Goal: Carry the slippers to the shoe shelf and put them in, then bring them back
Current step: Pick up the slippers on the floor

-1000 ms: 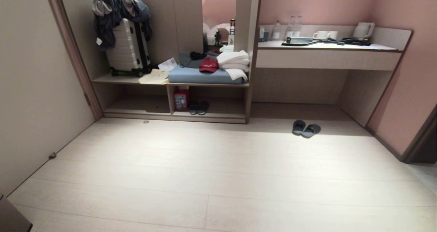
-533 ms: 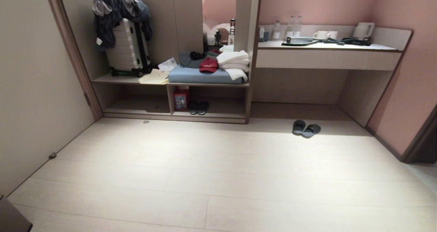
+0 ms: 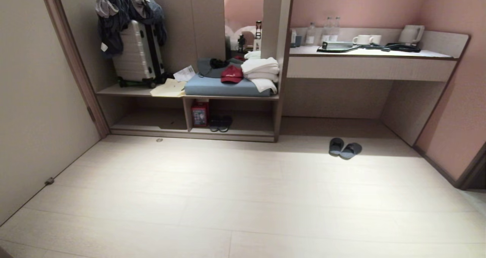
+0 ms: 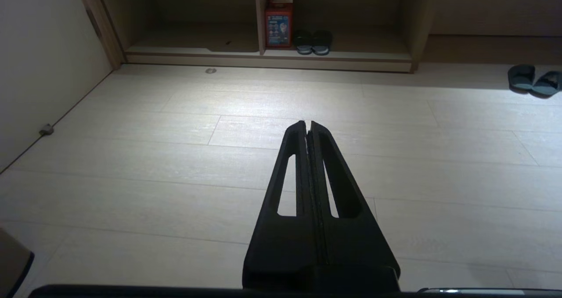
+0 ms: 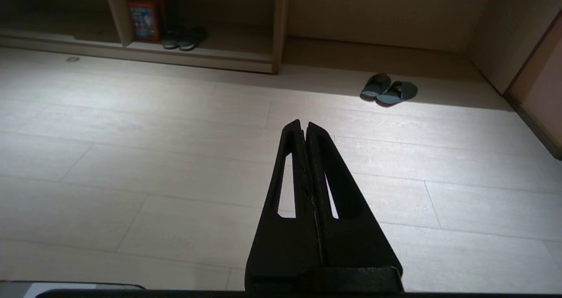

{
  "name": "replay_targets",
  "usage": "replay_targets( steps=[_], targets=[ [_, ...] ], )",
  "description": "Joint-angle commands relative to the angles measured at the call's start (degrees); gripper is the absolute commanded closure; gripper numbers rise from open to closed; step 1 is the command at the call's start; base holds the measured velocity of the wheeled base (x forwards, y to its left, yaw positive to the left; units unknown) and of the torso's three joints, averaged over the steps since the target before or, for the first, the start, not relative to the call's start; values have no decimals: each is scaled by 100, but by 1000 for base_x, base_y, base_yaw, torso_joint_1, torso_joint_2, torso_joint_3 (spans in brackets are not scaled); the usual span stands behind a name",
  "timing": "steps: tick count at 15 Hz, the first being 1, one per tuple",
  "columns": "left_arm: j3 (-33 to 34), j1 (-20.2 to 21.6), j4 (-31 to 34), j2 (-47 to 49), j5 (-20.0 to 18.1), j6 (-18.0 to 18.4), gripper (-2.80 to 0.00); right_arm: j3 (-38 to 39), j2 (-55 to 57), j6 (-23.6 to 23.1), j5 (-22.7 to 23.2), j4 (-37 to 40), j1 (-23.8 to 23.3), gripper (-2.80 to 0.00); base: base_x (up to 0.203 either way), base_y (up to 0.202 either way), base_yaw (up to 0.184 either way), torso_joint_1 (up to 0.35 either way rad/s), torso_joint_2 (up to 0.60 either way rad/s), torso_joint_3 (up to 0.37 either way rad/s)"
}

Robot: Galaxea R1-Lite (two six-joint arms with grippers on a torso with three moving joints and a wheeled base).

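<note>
A: Slippers [image 3: 345, 148]?
B: 2 grey-blue ones, side by side on the pale floor [image 3: 228, 197], touching, toes toward the wall, just in front of the open space under the desk counter [image 3: 364, 66]. Nothing near them.

A: Shoe shelf [image 3: 231, 134]?
B: Low open cubby, well left of the slippers. Vertical divider splits it in 2. Right bay holds a red box [image 3: 199, 113] against the divider and a pair of black slides [image 3: 220, 123] just beside it. Left bay looks bare.

A: Left gripper [image 4: 307, 124]?
B: Clenched, fingers pressed together, holding nothing. Hangs over bare floor, pointing toward the shelf. Not in the head view.

A: Right gripper [image 5: 303, 124]?
B: Same, pinched closed and empty, over bare floor, slippers ahead and a bit to its right, well apart.

A: Other stuff?
B: On the bench above the shelf: silver suitcase [image 3: 136, 56] with dark clothes [image 3: 125, 11] heaped on top, papers [image 3: 169, 87], blue-grey cushion [image 3: 224, 86] with a red cap [image 3: 232, 75] and folded white towels [image 3: 261, 71]. Counter has 2 white mugs [image 3: 364, 40], a kettle [image 3: 411, 34], bottles [image 3: 322, 32].
</note>
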Motion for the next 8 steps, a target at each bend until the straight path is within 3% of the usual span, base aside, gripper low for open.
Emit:
replay_targets(
  steps=[1,8],
  targets=[
    [0,0,2,0,1,-6,0,0,-10,-2,0,-2,0,0,198,0,-1,2,2,4],
    [0,-4,2,0,9,-6,0,0,-19,-2,0,-2,0,0,194,0,-1,3,2,3]
  ],
)
